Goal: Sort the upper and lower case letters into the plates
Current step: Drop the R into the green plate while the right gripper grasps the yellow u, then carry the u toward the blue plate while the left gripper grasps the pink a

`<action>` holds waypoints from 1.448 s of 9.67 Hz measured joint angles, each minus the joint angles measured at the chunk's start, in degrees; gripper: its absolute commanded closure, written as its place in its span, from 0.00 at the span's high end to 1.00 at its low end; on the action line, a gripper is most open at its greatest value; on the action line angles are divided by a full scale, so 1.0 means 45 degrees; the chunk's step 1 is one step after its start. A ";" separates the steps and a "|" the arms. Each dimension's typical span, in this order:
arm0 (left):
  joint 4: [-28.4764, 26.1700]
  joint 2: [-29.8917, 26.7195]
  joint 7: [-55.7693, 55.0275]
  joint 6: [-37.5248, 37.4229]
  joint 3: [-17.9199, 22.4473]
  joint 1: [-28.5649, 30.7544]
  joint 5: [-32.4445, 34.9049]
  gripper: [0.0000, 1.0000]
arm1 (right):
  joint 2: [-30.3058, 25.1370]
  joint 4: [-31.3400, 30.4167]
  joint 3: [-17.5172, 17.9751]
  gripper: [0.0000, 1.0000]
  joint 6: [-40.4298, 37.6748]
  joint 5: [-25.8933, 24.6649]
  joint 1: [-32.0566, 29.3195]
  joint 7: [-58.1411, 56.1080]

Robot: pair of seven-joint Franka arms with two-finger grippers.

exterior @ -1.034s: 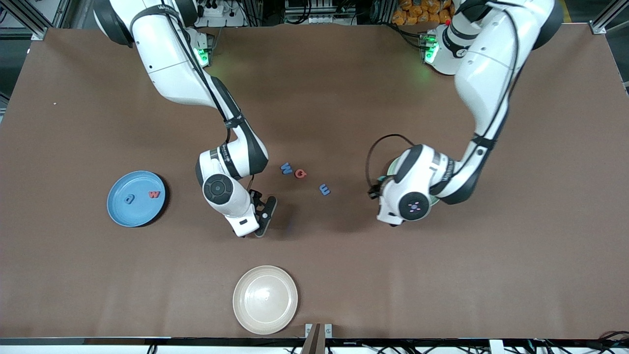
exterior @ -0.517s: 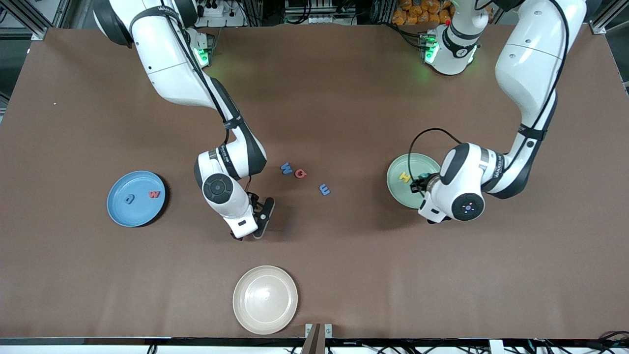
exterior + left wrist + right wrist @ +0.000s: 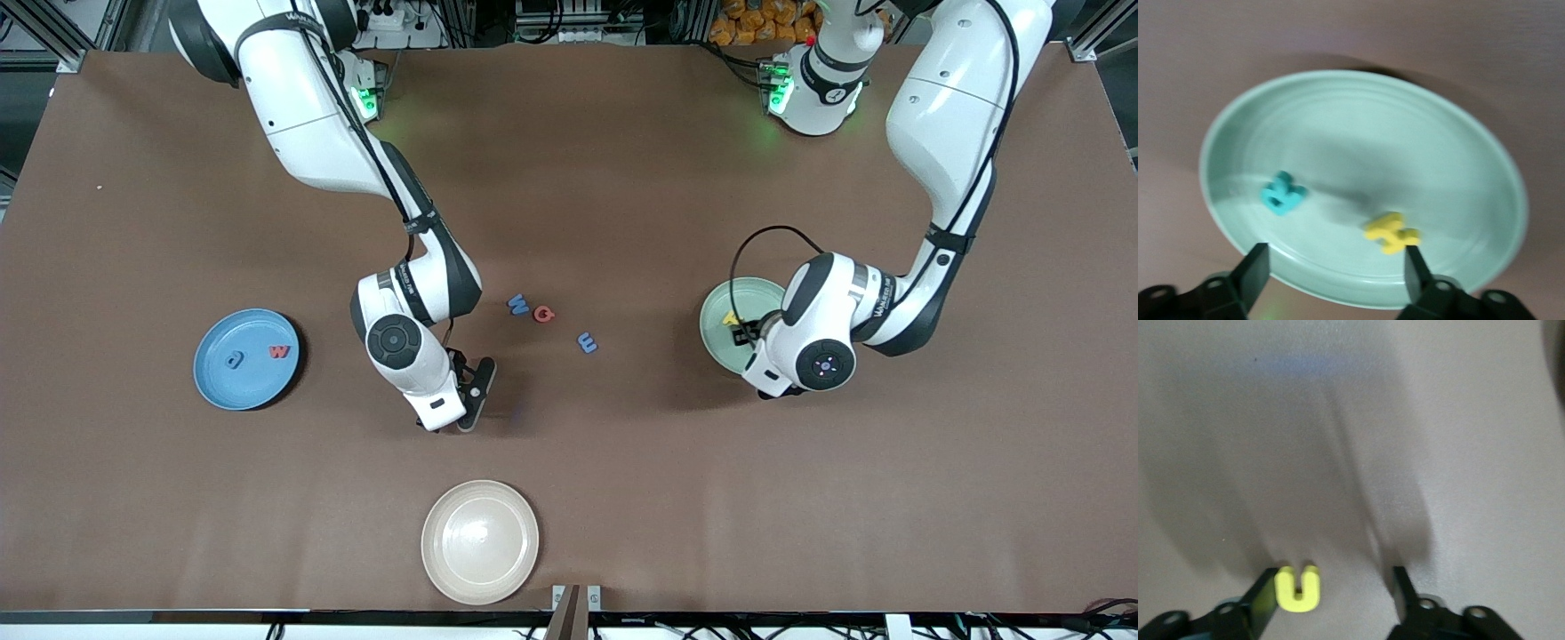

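My left gripper [image 3: 1337, 270] hangs open over the pale mint green plate [image 3: 1371, 127], close to its rim. In the plate lie a teal letter [image 3: 1283, 193] and a yellow letter [image 3: 1391, 233]. From the front, that gripper [image 3: 745, 338] covers part of the mint plate [image 3: 716, 342]. My right gripper [image 3: 1333, 592] is low over the bare table, open, with a yellow letter "u" [image 3: 1298, 589] between its fingers, against one finger. That gripper [image 3: 471, 402] hides the "u" in the front view. The blue plate [image 3: 222, 387] holds a blue letter [image 3: 233, 359] and a red letter [image 3: 279, 352].
Mid-table lie a blue letter [image 3: 518, 305], a red letter [image 3: 544, 313] beside it and another blue letter [image 3: 587, 342]. A cream-white plate [image 3: 480, 542] sits near the table's front edge.
My left gripper carried the teal letter from mid-table over the mint plate, then opened; the letter now lies in the plate. The right arm has barely moved.
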 measured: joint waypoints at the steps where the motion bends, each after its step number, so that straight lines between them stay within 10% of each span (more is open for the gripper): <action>1: 0.0039 0.0000 -0.0761 0.0304 -0.0070 -0.0261 -0.0397 1.00 | -0.0002 0.0070 -0.0022 0.07 -0.0007 0.0000 -0.0054 -0.0281; 9: 0.1428 0.1505 -1.1122 0.5039 -0.0108 -0.5041 -0.1971 1.00 | -0.0633 0.0264 -0.0541 0.01 -0.2312 -0.0007 -0.1248 -0.0746; 14: 0.1825 0.2010 -1.4969 0.6134 -0.0090 -0.6510 -0.2007 1.00 | -0.4022 -0.3682 -0.2272 0.02 -0.1911 -0.0598 -0.1586 -0.1759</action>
